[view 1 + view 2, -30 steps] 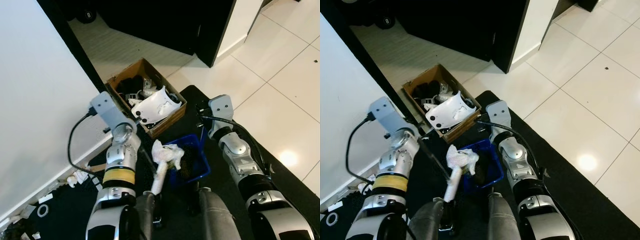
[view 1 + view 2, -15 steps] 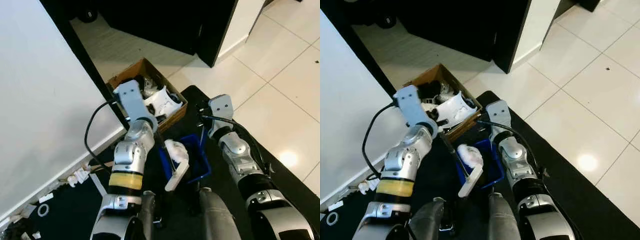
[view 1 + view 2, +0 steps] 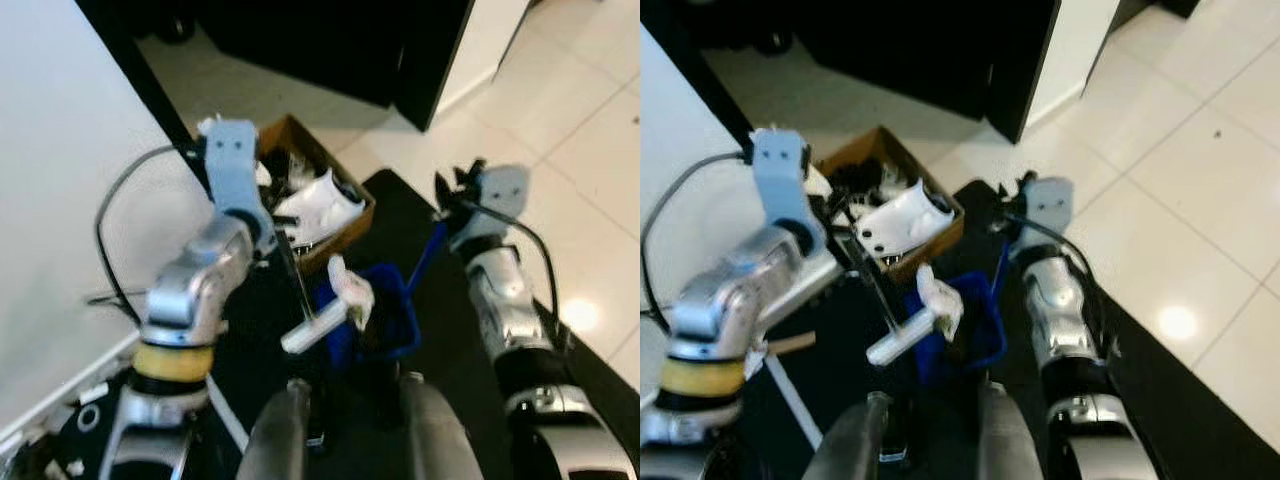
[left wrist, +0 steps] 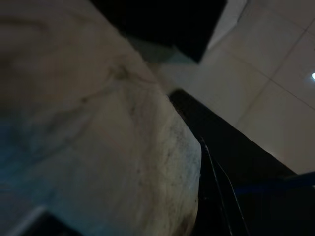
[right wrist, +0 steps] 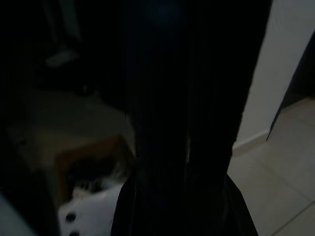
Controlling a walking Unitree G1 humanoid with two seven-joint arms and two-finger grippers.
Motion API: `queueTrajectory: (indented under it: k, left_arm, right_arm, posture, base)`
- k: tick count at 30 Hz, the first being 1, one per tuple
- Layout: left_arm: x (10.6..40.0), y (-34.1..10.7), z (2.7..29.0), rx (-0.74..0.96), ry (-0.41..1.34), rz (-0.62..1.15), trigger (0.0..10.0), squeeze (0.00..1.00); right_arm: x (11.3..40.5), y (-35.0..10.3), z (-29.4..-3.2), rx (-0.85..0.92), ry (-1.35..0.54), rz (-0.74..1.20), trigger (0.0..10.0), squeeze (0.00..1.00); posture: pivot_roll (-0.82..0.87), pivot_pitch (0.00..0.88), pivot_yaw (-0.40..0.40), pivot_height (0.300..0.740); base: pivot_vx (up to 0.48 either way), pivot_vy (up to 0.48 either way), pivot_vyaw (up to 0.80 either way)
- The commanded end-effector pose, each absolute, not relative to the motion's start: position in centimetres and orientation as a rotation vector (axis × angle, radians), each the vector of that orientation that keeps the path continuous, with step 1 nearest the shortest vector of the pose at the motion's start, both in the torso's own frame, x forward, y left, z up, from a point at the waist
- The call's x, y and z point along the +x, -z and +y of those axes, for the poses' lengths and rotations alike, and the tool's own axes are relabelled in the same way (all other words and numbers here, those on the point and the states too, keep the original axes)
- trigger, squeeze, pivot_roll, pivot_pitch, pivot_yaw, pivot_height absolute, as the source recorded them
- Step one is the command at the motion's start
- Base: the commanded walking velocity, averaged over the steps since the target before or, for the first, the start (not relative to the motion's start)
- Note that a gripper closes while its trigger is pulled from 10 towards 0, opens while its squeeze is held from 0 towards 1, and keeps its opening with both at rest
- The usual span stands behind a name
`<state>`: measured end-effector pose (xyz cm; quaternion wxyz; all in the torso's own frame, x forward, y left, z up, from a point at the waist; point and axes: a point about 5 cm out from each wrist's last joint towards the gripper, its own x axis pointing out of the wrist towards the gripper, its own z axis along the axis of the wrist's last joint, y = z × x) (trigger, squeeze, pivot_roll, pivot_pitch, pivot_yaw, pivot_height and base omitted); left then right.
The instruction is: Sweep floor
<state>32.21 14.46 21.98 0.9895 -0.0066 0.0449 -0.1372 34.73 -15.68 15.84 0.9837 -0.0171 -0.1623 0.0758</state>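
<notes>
My left gripper (image 3: 306, 316) is shut on a white hand brush (image 3: 332, 306), which hangs tilted over the left rim of the blue dustpan (image 3: 388, 322). The left arm is raised high, its wrist block near the cardboard box. The dustpan sits low on the black mat (image 3: 590, 385) in front of my legs. Its blue handle (image 3: 1002, 262) rises to my right gripper (image 3: 436, 245), which is shut on it. In the left wrist view something pale looms close and blurred. In the right wrist view the handle (image 5: 182, 123) is a dark upright bar.
A cardboard box (image 3: 345, 222) with a white shell and dark parts stands by the white wall (image 3: 60, 200). White scraps (image 3: 85, 415) lie along the wall's foot. Glossy white tiles (image 3: 570, 140) spread to the right, and a dark opening (image 3: 330, 50) lies ahead.
The left arm has swung up and toward the box, lifting the brush from beside the dustpan to over its rim. The right arm has risen with the handle. The picture is now blurred.
</notes>
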Motion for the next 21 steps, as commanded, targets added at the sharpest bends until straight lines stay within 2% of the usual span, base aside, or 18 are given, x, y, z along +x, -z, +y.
queueTrajectory:
  k: [1,9,14,16,17,19,20,21]
  left_arm:
    - [31.7,-23.5,14.7,0.026,0.317,0.052,10.0,0.0]
    - [30.7,-26.9,16.1,0.079,0.401,0.011,10.0,0.0]
    - [30.2,-27.4,16.3,0.092,0.445,0.013,10.0,0.0]
    - [28.8,-28.4,16.5,0.132,0.561,0.012,10.0,0.0]
    - [28.8,-28.4,16.5,0.132,0.561,0.012,10.0,0.0]
    - [27.8,-29.4,17.6,0.203,0.617,0.001,10.0,0.0]
    - [27.8,-29.4,17.6,0.203,0.617,0.001,10.0,0.0]
    - [28.0,-29.4,18.7,0.224,0.564,0.005,10.0,0.0]
  right_arm:
    - [34.7,-17.2,-15.8,0.001,-0.134,-0.392,10.0,0.0]
    - [34.7,-18.7,-15.9,0.017,-0.12,-0.44,10.0,0.0]
    - [34.5,-19.0,-15.9,0.021,-0.124,-0.444,10.0,0.0]
    - [34.4,-19.2,-15.9,0.025,-0.13,-0.449,10.0,0.0]
    - [34.4,-19.2,-15.9,0.025,-0.13,-0.449,10.0,0.0]
    - [34.3,-19.1,-15.8,0.045,-0.146,-0.445,10.0,0.0]
    - [34.3,-19.1,-15.8,0.045,-0.146,-0.445,10.0,0.0]
    - [34.2,-19.1,-15.7,0.063,-0.155,-0.443,10.0,0.0]
  posture:
    - [0.05,0.251,0.074,0.74]
    - [0.07,0.233,0.093,0.74]
    - [0.07,0.23,0.092,0.74]
    - [0.07,0.222,0.092,0.74]
    - [0.07,0.222,0.092,0.74]
    - [0.08,0.212,0.095,0.74]
    - [0.08,0.212,0.095,0.74]
    - [0.08,0.211,0.097,0.74]
  base:
    - [0.0,0.0,0.0]
    - [0.0,0.0,0.0]
    - [0.0,0.0,0.0]
    - [0.0,0.0,0.0]
    - [0.0,0.0,0.0]
    - [0.0,0.0,0.0]
    - [0.0,0.0,0.0]
    - [0.0,0.0,0.0]
